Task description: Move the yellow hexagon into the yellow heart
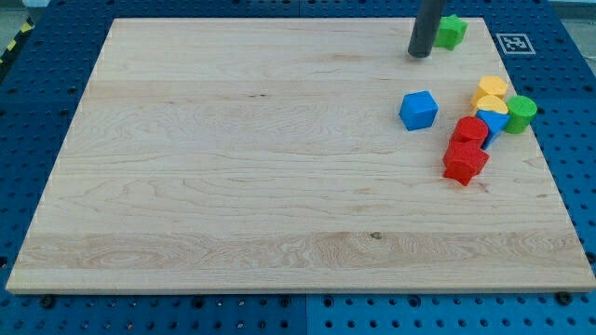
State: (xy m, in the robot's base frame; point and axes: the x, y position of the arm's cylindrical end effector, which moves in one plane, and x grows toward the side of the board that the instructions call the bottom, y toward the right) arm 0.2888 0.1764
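Two yellow blocks sit at the view's right, touching each other: the upper one (490,88) looks like the hexagon, the lower one (492,105) like the heart, though the shapes are hard to tell apart. My tip (419,54) rests near the view's top right, well above and left of the yellow blocks, just left of a green block (452,32). It touches no yellow block.
A blue cube (419,110) lies below my tip. A tight cluster at the right holds a green cylinder (521,113), a blue block (494,123) and two red blocks (471,130) (465,161). The board's right edge (545,140) is close.
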